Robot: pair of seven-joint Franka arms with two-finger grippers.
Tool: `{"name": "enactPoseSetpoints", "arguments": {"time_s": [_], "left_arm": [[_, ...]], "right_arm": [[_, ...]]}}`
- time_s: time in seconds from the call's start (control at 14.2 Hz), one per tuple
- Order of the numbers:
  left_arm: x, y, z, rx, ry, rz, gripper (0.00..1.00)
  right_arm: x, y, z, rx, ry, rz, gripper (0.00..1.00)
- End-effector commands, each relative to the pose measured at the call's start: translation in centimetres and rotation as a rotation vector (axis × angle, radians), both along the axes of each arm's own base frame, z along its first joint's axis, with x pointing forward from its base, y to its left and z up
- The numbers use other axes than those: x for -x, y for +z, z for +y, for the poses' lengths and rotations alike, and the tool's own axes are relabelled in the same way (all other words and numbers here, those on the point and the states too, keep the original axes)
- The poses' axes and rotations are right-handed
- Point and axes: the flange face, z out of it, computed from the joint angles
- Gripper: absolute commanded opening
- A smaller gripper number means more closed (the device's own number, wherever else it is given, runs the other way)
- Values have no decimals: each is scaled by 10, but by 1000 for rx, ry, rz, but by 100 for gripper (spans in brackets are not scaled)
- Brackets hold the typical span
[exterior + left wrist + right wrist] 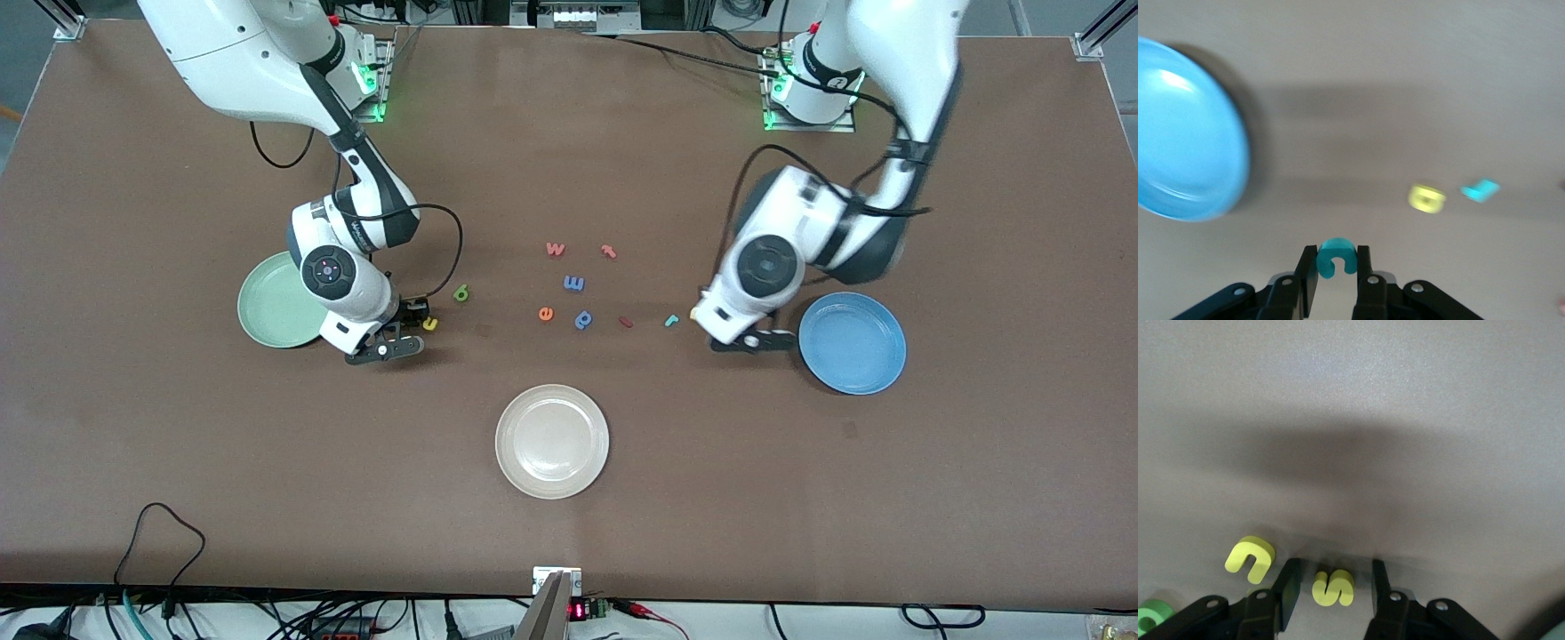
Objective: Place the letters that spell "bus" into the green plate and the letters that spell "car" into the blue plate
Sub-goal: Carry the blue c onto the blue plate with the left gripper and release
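Fingers of left gripper [1337,267] clamp teal "c" [1336,256]; right gripper [1331,590] fingers spread around yellow "s" [1333,588].

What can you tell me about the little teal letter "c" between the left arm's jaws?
The teal "c" is a small, chunky toy letter that looks like foam, matte and one colour throughout. It sits between the jaws of the left gripper, which are shut on its sides, its opening facing back toward the gripper. It is beside the blue plate, not in it. The yellow "a" and teal "r" lie apart on the brown table.
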Motion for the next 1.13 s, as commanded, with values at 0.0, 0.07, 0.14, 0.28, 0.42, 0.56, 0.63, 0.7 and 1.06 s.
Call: {"name": "enactPoseSetpoints", "arguments": {"time_s": [0.0, 0.07, 0.14, 0.28, 0.42, 0.56, 0.63, 0.7, 1.06], "left_arm": [[-25, -18, 73, -45, -50, 25, 22], [-29, -34, 88, -69, -77, 29, 22], [-33, -52, 103, -69, -76, 29, 22], [-36, -81, 121, -53, -54, 29, 22], [-37, -98, 132, -44, -40, 28, 23], [-38, -101, 140, -43, -25, 30, 33], [-39, -96, 142, -41, -21, 28, 68], [-41, -88, 141, -40, -19, 22, 99], [-35, -29, 108, 3, -78, 22, 99]], "right_arm": [[3, -3, 3, 4, 4, -10, 46], [3, -4, 3, 4, 3, -8, 40], [3, -4, 3, 4, 3, -8, 34], [3, -4, 2, 5, -1, -7, 26], [4, -4, 3, 5, 1, -4, 18], [3, -4, 2, 5, -1, -4, 10], [3, -4, 1, 6, 1, -4, 8], [2, -1, 1, 4, 7, -8, 5], [-18, 70, -40, 6, 6, -40, 0]]}}
